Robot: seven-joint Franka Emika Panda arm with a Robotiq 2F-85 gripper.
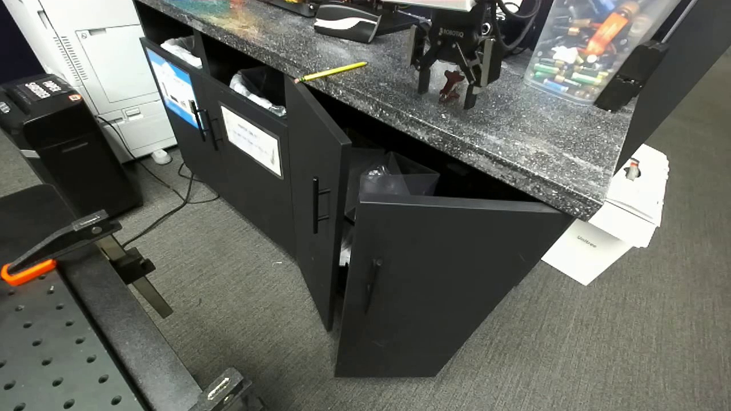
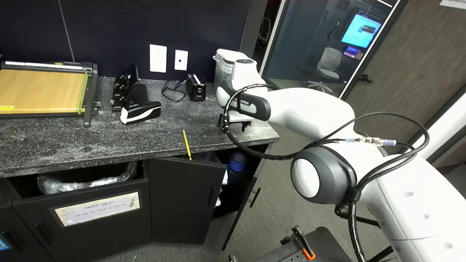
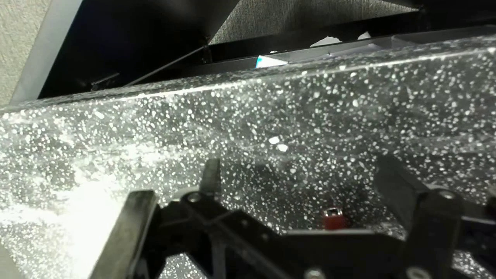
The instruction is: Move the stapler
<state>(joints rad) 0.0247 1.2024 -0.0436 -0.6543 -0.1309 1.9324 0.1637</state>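
Observation:
The small dark-red stapler stands on the speckled dark countertop, between the gripper's fingers as seen in an exterior view. In the wrist view only its red end with a silver tip shows; the gripper's body hides the rest. My black gripper is open and points down over the stapler, low above the counter. In the wrist view the open jaws are wide apart, with the stapler nearer the right finger. Neither finger appears to touch it. The stapler is hidden in the exterior view that shows the arm with the gripper.
A clear bin of batteries stands beside the gripper. A yellow pencil lies near the counter edge. A black-and-white desk tool, a pencil sharpener and a paper cutter are farther along. Cabinet doors hang open below.

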